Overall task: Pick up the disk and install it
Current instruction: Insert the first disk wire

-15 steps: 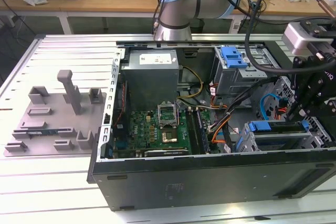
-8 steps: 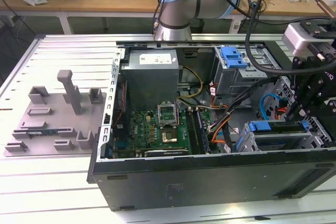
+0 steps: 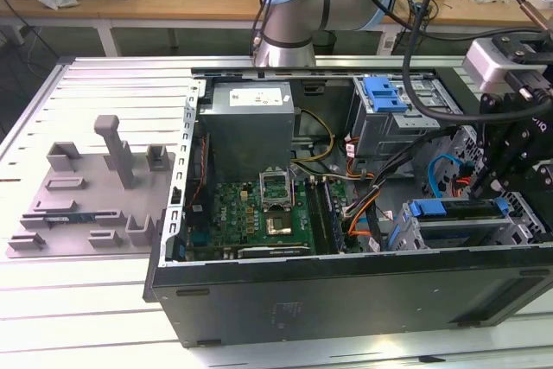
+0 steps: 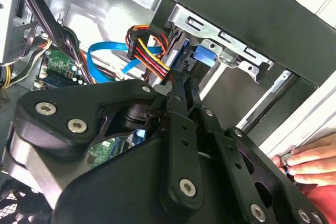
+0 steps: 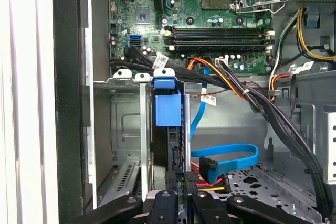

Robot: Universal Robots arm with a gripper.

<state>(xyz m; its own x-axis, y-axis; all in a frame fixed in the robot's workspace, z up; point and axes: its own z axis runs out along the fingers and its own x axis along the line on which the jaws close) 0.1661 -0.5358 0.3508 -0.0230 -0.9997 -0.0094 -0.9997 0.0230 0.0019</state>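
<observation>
Lying open on its side, computer case point(image 3: 346, 304) leaves drive cage point(image 3: 432, 238) reachable at exterior view's right; disk point(image 3: 458, 208) sits edge-on in a cage slot, looks mostly seated; gripper point(image 5: 182, 178) at its outer end, jaws nearly together, hold unclear. Person's hand point(image 4: 308, 164) by case rim, probably steadying.

Matt black hand point(image 5: 181, 179), bare metal drive cage point(image 5: 126, 129)

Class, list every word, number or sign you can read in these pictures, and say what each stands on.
No text can be read.
Too small: the power supply label.
Blurred: the cable tags.
Too small: the motherboard print.
</observation>
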